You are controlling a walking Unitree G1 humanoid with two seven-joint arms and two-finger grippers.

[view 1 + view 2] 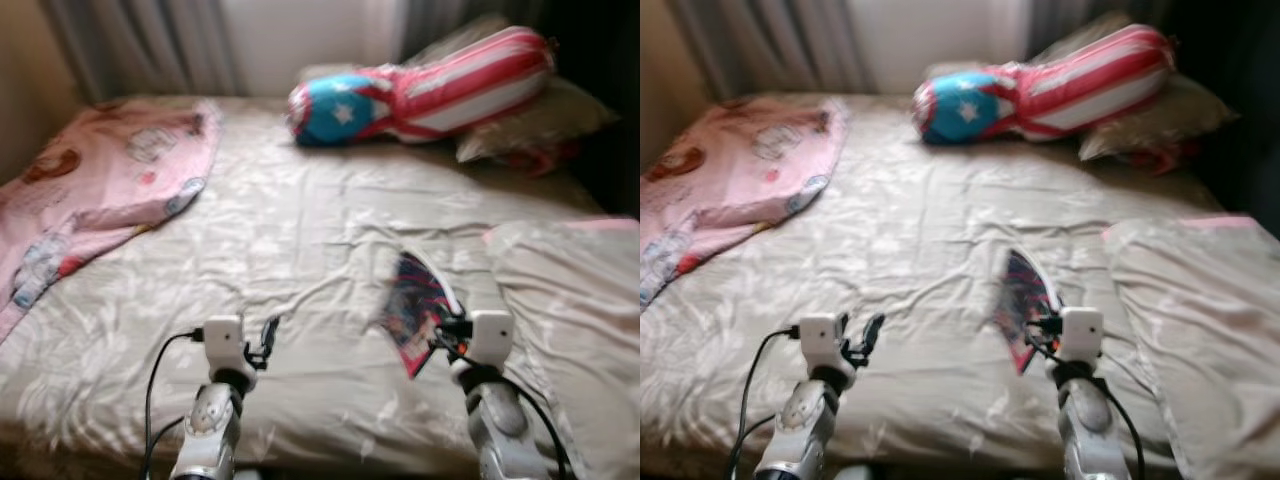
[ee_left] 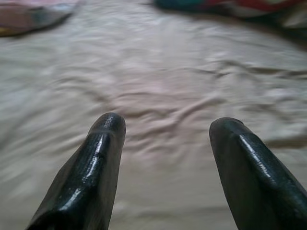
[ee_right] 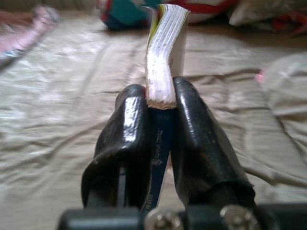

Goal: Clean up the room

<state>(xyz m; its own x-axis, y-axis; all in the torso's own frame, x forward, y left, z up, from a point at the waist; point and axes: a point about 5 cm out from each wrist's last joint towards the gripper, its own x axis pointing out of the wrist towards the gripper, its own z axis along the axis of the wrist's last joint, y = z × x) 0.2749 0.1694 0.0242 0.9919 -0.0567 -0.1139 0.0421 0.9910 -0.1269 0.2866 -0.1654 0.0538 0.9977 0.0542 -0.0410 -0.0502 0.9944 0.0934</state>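
Right now the right tool [image 1: 440,335] is clamped on a book [image 3: 165,52] by its lower edge, held over the bed [image 1: 300,230]. Thin, floppy, light; a grip near the spine looks safer. Left tool [image 2: 165,143] spread wide, empty.

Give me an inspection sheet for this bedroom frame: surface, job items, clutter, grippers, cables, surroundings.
Surface: wrinkled beige bedsheet covering the bed.
Job's things: colourful paperback book, clamped edge-on, held above the sheet.
Clutter: pink patterned blanket at the robot's left; red-white striped bolster with blue star end at the head; beige pillow at the right.
Grippers: right gripper shut on the book; left gripper open, holding nothing, over the sheet.
Cables: black cable looping off the left wrist.
Surroundings: grey curtains behind the bed.
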